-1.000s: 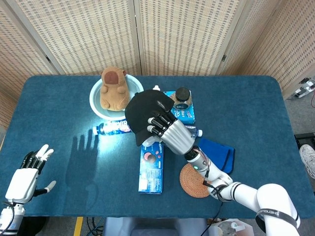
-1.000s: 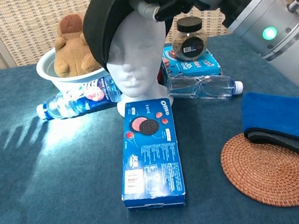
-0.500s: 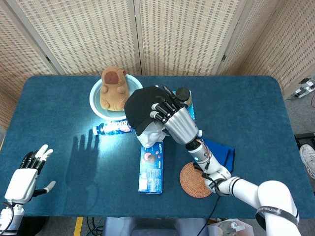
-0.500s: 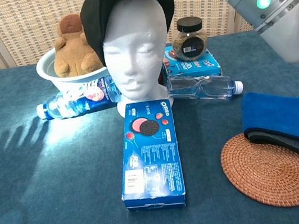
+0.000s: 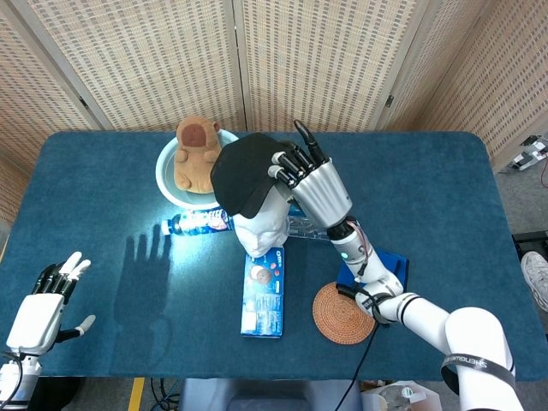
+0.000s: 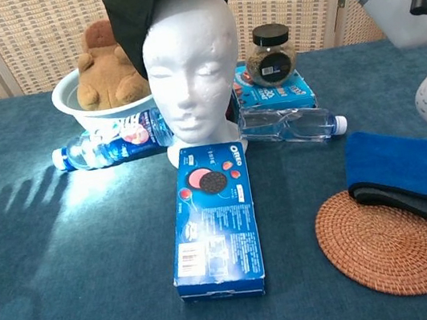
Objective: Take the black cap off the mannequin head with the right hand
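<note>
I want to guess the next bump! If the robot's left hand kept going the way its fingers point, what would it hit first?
Probably nothing: the left hand points up-right over bare blue table, well short of the water bottle.

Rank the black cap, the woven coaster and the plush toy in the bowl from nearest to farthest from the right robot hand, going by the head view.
1. Black cap: touching the right robot hand, on its left, atop the mannequin head.
2. Plush toy: farther left, beyond the cap, sitting in the white bowl.
3. Woven coaster: farthest, down at the table's near edge beside the forearm.
</note>
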`<state>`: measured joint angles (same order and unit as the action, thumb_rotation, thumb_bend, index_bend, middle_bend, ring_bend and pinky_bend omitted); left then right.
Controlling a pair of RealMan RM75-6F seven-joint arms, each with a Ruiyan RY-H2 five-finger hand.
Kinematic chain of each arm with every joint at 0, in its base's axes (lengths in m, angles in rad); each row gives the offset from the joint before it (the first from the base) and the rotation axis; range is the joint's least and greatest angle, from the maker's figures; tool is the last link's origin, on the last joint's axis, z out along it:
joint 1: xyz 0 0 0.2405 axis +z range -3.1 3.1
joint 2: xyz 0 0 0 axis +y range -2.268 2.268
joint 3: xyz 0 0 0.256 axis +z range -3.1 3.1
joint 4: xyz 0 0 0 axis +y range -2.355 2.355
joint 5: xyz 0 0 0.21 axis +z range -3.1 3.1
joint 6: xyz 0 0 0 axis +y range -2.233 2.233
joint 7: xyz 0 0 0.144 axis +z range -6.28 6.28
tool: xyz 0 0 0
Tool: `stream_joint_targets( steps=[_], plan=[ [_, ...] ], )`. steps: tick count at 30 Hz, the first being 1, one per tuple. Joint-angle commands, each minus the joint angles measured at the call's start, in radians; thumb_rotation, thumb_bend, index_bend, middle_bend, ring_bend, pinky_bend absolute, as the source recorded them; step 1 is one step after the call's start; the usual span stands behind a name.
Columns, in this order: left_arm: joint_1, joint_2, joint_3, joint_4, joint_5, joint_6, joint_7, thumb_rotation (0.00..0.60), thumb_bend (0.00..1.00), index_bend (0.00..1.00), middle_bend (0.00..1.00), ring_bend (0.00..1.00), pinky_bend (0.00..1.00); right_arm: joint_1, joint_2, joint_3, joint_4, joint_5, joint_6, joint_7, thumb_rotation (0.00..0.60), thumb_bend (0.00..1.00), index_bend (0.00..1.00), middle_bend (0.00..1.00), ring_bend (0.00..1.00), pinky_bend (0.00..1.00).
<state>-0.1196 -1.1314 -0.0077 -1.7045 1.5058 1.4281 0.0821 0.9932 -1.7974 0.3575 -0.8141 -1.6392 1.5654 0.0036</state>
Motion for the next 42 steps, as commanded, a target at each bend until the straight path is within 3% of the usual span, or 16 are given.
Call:
stream_joint_targets(
  steps=[1,20,32,42],
  plan=[
    [-0.001,0.000,0.000,0.002,-0.001,-0.001,-0.001,0.600,0.19,0.04,0.00,0.02,0.00,0.008,-0.002,0.008,0.021,0.011,0.008,0.001,0.600,0.46,0.85,0.46,0.27,0.04],
    [-0.005,-0.007,-0.003,0.022,-0.012,-0.014,-0.019,0.600,0.19,0.04,0.00,0.02,0.00,0.047,0.003,0.053,0.145,0.090,0.060,0.005,0.600,0.46,0.85,0.47,0.28,0.04],
    [-0.011,-0.010,-0.002,0.024,-0.004,-0.020,-0.020,0.600,0.19,0.04,0.00,0.02,0.00,-0.032,0.102,0.042,0.080,0.116,0.125,-0.001,0.600,0.46,0.85,0.47,0.28,0.04],
    [-0.017,-0.015,-0.001,0.021,0.000,-0.025,-0.016,0.600,0.19,0.04,0.00,0.02,0.00,-0.134,0.189,-0.027,0.001,0.096,0.152,-0.042,0.600,0.46,0.85,0.47,0.28,0.04]
  ],
)
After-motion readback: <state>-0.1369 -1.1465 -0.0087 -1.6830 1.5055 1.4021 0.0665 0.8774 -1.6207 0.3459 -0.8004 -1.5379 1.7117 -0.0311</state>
